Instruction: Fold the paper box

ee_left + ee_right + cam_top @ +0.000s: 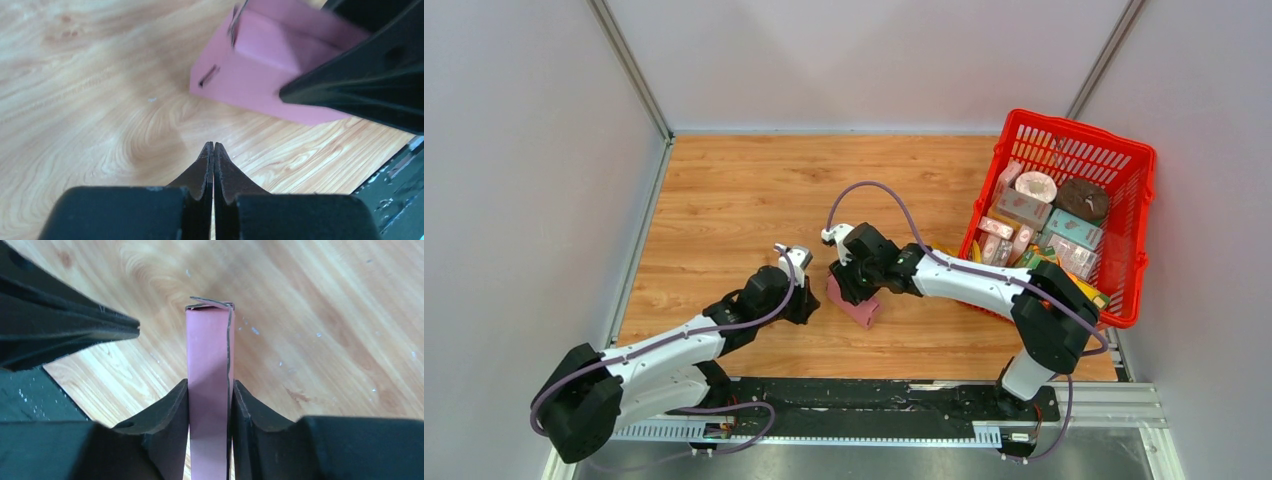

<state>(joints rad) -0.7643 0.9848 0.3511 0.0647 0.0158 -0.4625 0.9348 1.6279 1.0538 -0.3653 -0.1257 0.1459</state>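
Presently, item one: box (856,303), pink, formed into a narrow block. It sits tilted at the front-middle of the wooden surface (724,190), between the two arm ends. Whether its lower edge touches the wood cannot be told.
- Right wrist view: box (209,365) runs straight out between the right jaws, which are clamped on its two broad faces. The flaps at its far end sit slightly ajar.
- Left wrist view: box (260,85) shows a short slot (208,76) cut in one face. One black finger of the right arm crosses in front of it.

Item two: left jaws, pressed together and holding nothing, over bare wood just beside the box and apart from it.

Item three: basket (1074,127), red mesh, at the right edge of the surface and well apart from the box. It holds printed cartons (1024,208).
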